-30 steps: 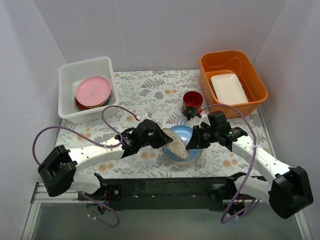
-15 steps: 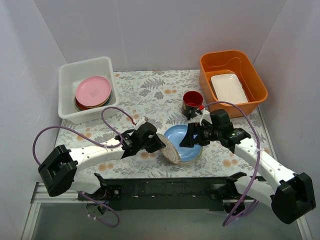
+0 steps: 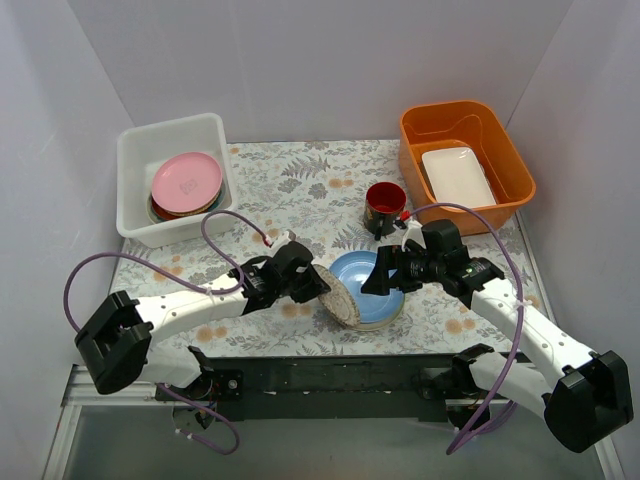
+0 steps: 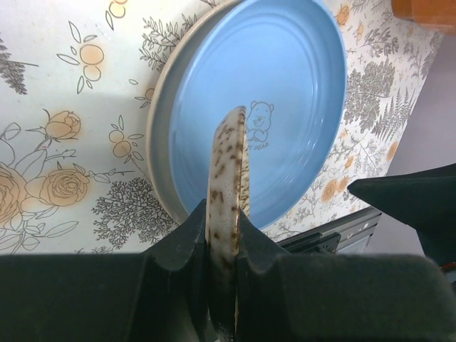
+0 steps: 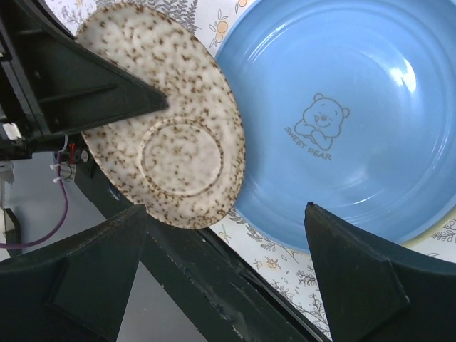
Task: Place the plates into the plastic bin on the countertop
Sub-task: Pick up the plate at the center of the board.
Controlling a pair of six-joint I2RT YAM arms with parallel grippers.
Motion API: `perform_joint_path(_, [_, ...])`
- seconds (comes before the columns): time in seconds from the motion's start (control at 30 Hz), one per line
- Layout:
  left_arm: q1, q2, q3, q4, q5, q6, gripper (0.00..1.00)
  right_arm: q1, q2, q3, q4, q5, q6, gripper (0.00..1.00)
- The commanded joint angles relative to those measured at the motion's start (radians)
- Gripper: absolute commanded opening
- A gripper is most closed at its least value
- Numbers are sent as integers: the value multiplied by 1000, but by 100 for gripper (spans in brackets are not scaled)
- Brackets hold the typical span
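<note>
Holds speckled plate (image 5: 164, 121) edge-up by rim in clamped left fingers (image 4: 182, 251), right fingers (image 5: 356, 279) spread wide. May slip, striking blue plate (image 4: 285, 100).

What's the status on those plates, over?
Left gripper shut on speckled plate, on edge. Right gripper open over blue plate. Plastic bin path unobstructed.

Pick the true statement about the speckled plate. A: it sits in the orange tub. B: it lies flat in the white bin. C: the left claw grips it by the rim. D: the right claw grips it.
C: the left claw is shut on the rim of the speckled plate, holding it on edge by the blue plate, while the right claw stands open.
</note>
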Motion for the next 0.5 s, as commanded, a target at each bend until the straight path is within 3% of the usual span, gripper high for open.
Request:
perform_joint_path(0.0, [43,-85,60,-9,3,31,0,4,-16,2,8,10,-19,98])
perform_joint_path(0.2, [165,-114,115,-77,58,111,0,4,1,5,23,0,-21,98])
perform_joint_path(0.47, [411,-102,270,-181,165,301,0,4,15,-15,43,-19,-12,98])
